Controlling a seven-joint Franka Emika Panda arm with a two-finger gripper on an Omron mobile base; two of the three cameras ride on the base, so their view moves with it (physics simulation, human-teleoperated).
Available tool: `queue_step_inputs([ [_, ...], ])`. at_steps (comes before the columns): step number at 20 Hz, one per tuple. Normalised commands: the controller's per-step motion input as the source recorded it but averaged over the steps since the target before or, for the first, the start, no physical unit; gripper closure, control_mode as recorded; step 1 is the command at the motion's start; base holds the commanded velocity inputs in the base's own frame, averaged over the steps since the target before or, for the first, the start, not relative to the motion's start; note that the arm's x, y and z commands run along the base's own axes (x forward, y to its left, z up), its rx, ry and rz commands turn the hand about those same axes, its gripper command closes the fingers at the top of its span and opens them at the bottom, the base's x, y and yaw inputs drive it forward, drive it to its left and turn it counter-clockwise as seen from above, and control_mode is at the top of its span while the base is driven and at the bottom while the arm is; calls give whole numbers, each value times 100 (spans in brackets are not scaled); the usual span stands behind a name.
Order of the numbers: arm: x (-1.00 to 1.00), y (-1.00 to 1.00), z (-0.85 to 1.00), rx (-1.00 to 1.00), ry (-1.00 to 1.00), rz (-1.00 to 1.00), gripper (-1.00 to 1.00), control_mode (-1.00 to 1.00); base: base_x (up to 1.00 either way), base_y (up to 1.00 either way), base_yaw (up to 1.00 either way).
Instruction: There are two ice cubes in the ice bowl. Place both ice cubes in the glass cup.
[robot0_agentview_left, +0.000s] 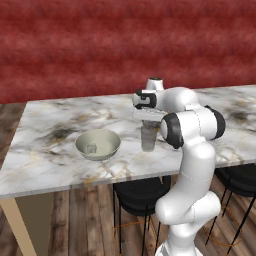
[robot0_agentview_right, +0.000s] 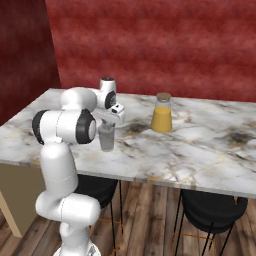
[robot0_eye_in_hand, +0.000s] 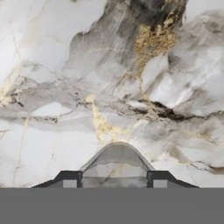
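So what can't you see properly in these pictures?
- Inside of the glass cup: left base view, gripper and hand cover its top.
- Held ice cube: hand view, a pale block between the fingertips, cut off by the bottom edge.
- Ice bowl: one cube shows, tiny and faint.

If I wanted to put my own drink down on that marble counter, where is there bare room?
Bare marble lies left of the ice bowl toward the counter's end, and right of the amber bottle. It is crowded around the glass cup, where the end effector hangs right above it.
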Motion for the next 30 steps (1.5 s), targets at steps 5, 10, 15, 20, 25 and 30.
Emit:
queue_step_inputs([
  [5,19,0,-19,0,4,0,100,-100,0,0,0],
  [10,12,0,-8,0,1,0,100,-100,0,0,0],
  [15,-2,29,0,0,0,0,100,-100,0,0,0],
  [20,-23,32,0,-1,0,0,100,-100,0,0,0],
  [25,-14,-4,0,0,-4,0,100,-100,0,0,0],
  [30,-11,-32,0,0,-9,0,100,-100,0,0,0],
])
